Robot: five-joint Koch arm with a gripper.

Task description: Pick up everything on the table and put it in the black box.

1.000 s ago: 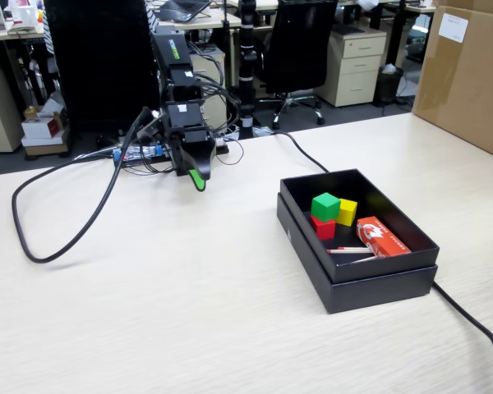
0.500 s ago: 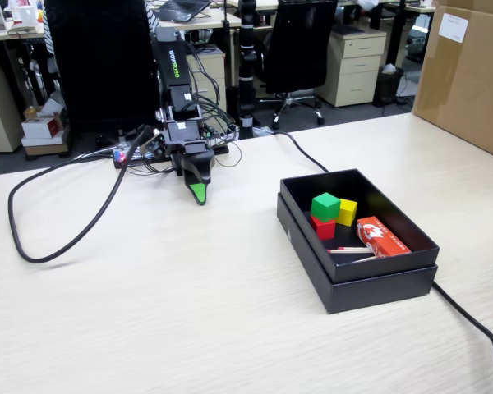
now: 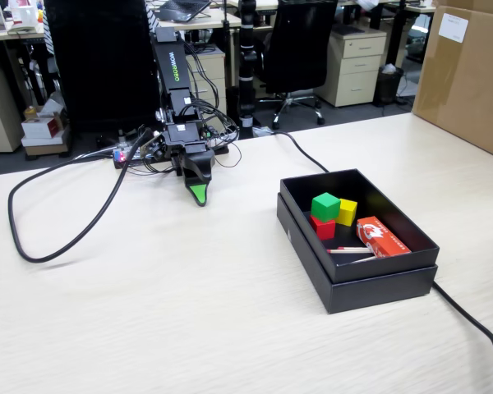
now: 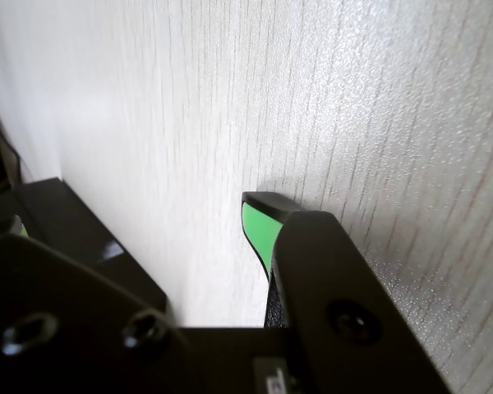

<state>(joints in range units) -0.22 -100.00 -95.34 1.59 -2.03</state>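
Fixed view: I logged gripper (image 3: 199,195) lowered near tabletop's far edge since 1 s ago, barely moved since 0.5 s; jaws' state can't tell. Green cube (image 3: 325,206) atop red cube (image 3: 322,225), yellow cube (image 3: 346,212) beside, all inside black box (image 3: 355,283); unchanged; task prob. complete.
Wrist view: one green-tipped jaw over table (image 4: 378,98); nothing held.

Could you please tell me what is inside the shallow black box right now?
The matte black box holds a green cube stacked on a red cube, a yellow cube, a flat orange-red packet and thin sticks. The near wall hides some floor.
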